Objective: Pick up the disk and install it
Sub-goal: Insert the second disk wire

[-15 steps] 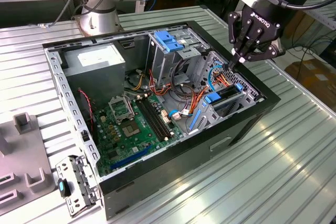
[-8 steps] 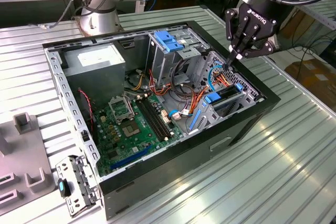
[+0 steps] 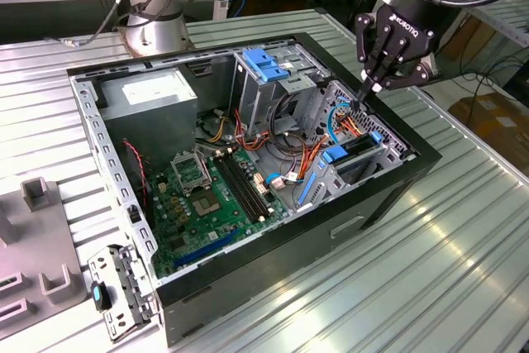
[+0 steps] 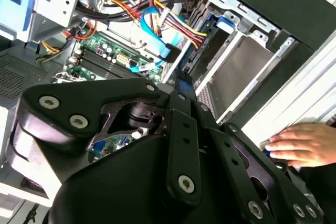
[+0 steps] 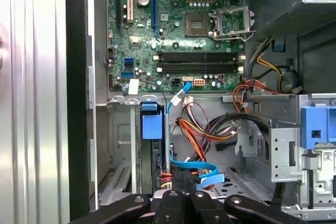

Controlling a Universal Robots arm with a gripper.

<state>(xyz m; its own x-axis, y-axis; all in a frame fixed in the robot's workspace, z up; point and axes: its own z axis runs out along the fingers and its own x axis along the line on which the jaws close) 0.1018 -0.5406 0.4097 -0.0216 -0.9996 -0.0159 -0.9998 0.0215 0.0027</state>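
Just pincer (image 3: 364,93) above disk (image 3: 357,151) edge.

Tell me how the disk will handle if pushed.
The disk looks a flat slab, so probably stiff and unlikely to roll. Its blue rails sit in the bay, so it would likely slide, not tip.
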